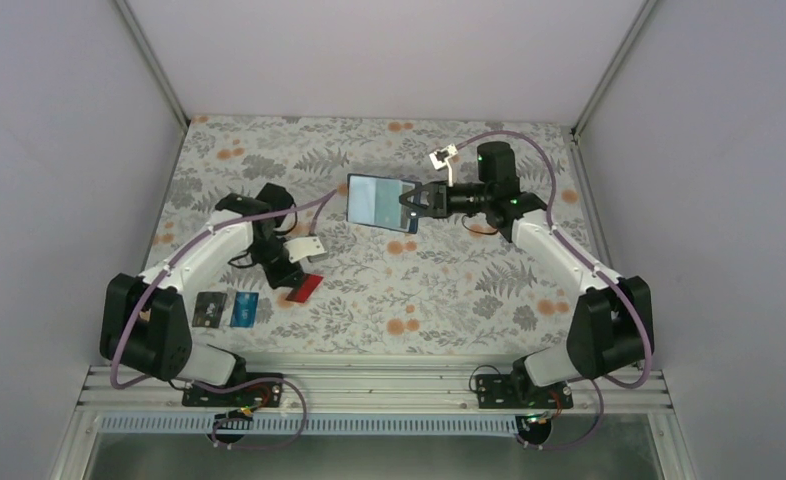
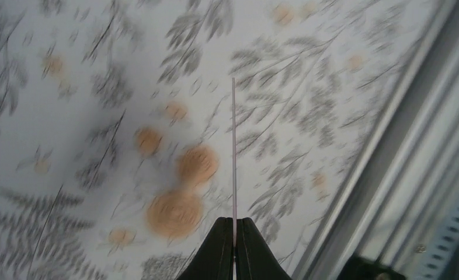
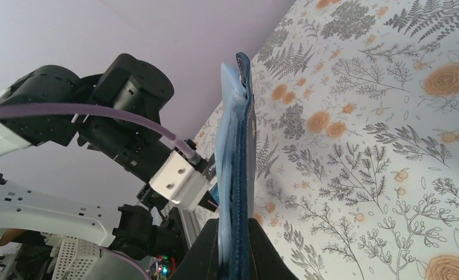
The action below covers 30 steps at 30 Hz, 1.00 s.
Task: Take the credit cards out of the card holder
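Note:
My left gripper [image 1: 294,282] is shut on the red credit card [image 1: 307,288] just above the cloth, low on the left. In the left wrist view that card [image 2: 233,151] shows edge-on as a thin pale line rising from the closed fingertips of the left gripper [image 2: 234,221]. A black card [image 1: 210,308] and a blue-teal card [image 1: 244,309] lie flat side by side to its left. The navy card holder [image 1: 379,203] hangs open above mid-table, with my right gripper [image 1: 414,207] shut on its right edge. Seen edge-on, the holder [image 3: 239,146] rises from the right gripper [image 3: 234,227].
A floral cloth [image 1: 449,290] covers the table. Grey walls [image 1: 59,150] enclose it on the left, back and right. An aluminium rail [image 1: 369,385] runs along the near edge. In the right wrist view the left arm [image 3: 128,99] sits just beyond the holder.

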Motion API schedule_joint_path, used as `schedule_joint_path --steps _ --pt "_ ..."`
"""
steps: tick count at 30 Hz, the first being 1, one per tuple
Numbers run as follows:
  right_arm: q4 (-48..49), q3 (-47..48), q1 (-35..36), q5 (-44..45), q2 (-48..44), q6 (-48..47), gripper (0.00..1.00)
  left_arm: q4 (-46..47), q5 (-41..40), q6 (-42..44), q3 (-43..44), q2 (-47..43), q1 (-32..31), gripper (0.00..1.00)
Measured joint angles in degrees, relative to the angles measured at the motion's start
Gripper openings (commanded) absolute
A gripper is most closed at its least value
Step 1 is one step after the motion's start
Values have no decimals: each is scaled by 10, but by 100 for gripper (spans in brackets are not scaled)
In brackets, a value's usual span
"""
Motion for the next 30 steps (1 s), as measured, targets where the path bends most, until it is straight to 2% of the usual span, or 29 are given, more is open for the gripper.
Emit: schedule_joint_path --steps 7,10,16,22,26,30 --pt "-3 -1 0 5 -2 0 4 30 -212 -99 -45 -14 -13 2" --pt "-3 -6 0 7 -2 1 4 24 -254 -144 -43 12 -23 2" --pt "-9 -10 0 13 -2 -1 4 10 -256 -193 -37 46 -26 2" --pt "-9 -10 0 14 -2 -2 4 -10 -184 -205 -13 65 -13 2" --pt "-9 -10 0 16 -2 -2 4 -16 -133 -200 10 63 42 3" --pt "-9 -10 0 18 -2 -2 4 0 -151 -204 24 58 86 2"
